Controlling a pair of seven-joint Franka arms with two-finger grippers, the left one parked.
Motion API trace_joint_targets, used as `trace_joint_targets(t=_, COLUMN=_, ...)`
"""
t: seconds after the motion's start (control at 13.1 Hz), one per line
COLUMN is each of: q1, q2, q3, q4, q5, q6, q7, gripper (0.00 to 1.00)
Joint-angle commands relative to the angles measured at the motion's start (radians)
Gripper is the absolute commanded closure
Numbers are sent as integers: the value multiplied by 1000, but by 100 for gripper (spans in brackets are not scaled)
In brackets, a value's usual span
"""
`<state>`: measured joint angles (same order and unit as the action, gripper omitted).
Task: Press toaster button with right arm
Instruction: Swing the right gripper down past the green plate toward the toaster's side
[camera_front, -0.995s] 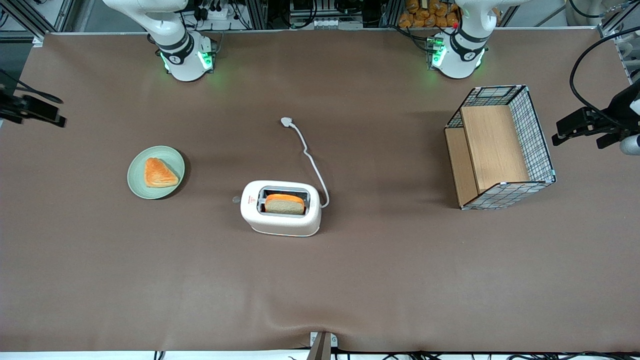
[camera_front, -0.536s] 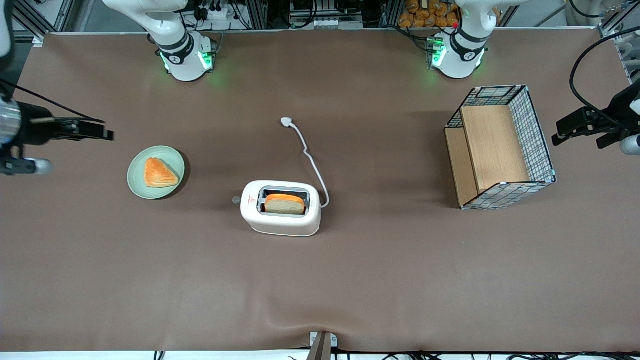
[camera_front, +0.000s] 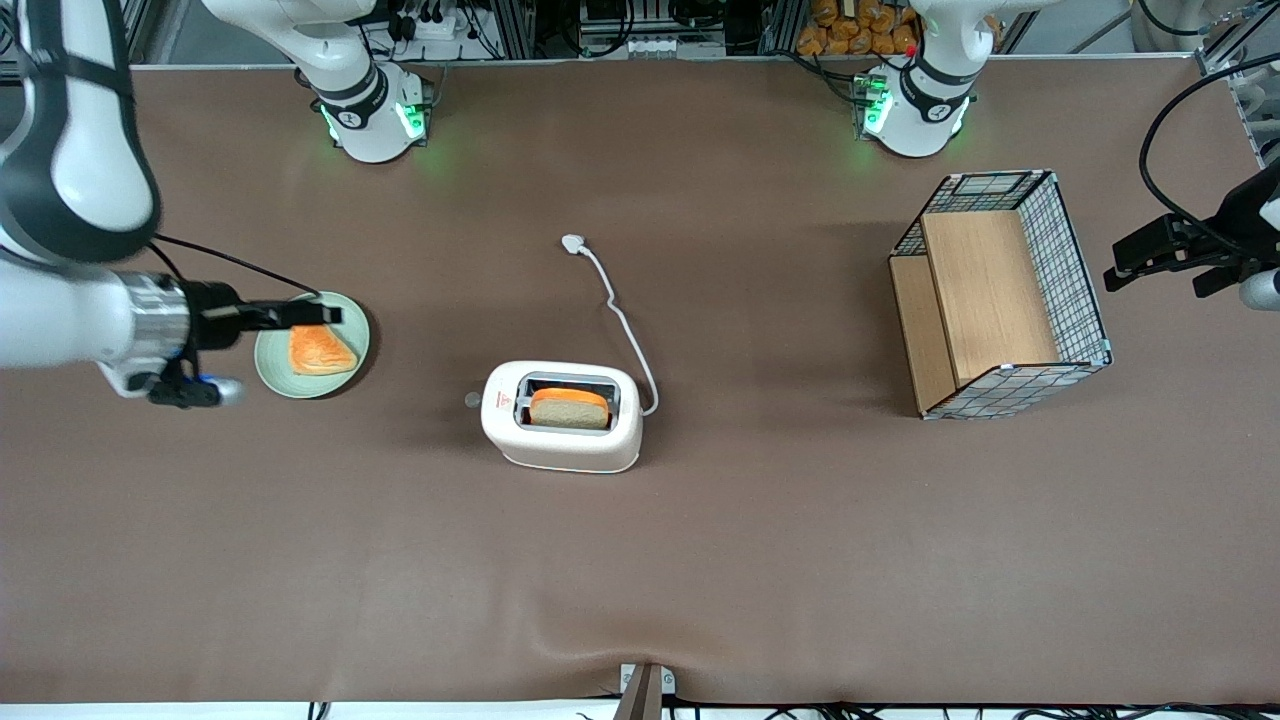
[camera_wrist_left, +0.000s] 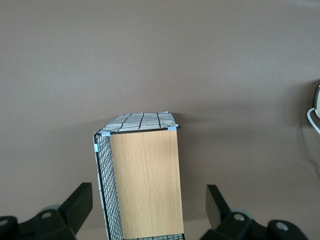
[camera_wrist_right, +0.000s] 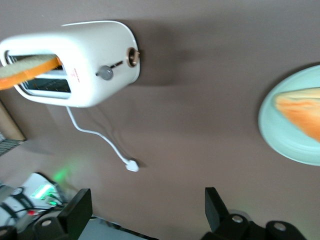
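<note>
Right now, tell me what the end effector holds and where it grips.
Nothing. The end effector hangs open above the plate, well short of the toaster.

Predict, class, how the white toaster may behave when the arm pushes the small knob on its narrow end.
The toaster looks small and light, so it might slide on the smooth brown table cover rather than resist. Its broad base probably resists tipping. The toaster button sits in a slot, so it likely travels along it. The gripper, above the green plate, is not yet touching it.
</note>
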<state>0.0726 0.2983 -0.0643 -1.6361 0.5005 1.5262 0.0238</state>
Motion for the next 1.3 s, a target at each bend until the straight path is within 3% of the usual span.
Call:
trace_joint_targets(t=0.0, q1=13, q2=34, q3=-5, q4=-7, q5=75, q6=38, q7=27, gripper=0)
trace_joint_targets(t=0.46, q1=49, q2=87, q3=-5, q4=-16, q5=142, q6=107, q7=30, gripper=0)
trace_joint_targets(t=0.54, q1=59, q2=90, q3=-5, q4=-16, q5=157, q6=123, q7=42, gripper=27)
trace_joint_targets(t=0.77, q1=87, q2=90, q3=-5, q4=-14, q5=161, q6=160, q7=62, gripper=93)
trace_joint_targets(t=0.84, q1=93, q2=90, q3=-5, q4=-16, q5=161, q6=178, q7=62, gripper=100)
trace_joint_targets(t=1.22, q1=128, q2=117, q3=-3, q4=-16, q5=185, q6=245, q7=-1, gripper=100)
